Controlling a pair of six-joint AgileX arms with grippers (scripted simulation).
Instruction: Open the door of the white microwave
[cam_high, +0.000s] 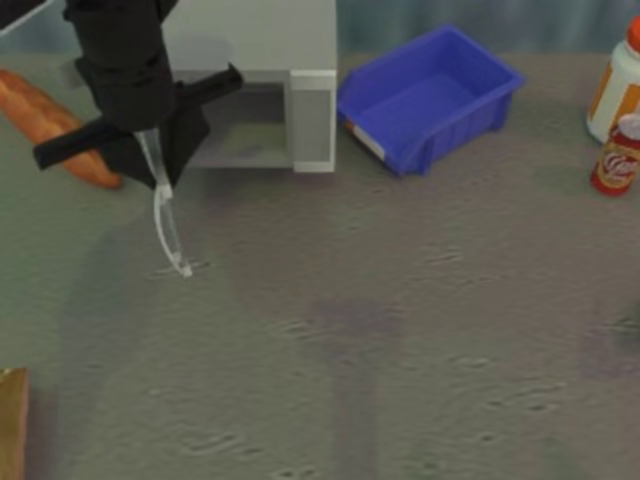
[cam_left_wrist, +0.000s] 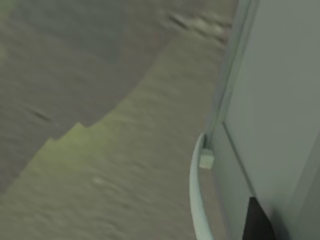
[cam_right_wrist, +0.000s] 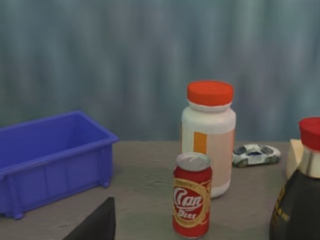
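Note:
The white microwave (cam_high: 270, 40) stands at the back left of the table. Its door (cam_high: 165, 215) is swung wide open and juts toward the table's front, seen edge-on as a thin translucent strip. The grey cavity (cam_high: 240, 130) is exposed beside the narrow control strip (cam_high: 313, 120). My left gripper (cam_high: 148, 135) hangs over the door's hinge-side end, covering the microwave's left part. In the left wrist view the door's window (cam_left_wrist: 270, 100) and its curved white handle (cam_left_wrist: 194, 200) fill the near field. A dark part of my right gripper (cam_right_wrist: 97, 225) shows only in its own wrist view, near the right-hand bottles.
A blue bin (cam_high: 430, 95) sits just right of the microwave. A bread loaf (cam_high: 50, 125) lies at the left. A white orange-capped bottle (cam_high: 620, 85) and a red can (cam_high: 615, 160) stand at the right edge, with a toy car (cam_right_wrist: 256, 154) and a dark bottle (cam_right_wrist: 297, 200) nearby.

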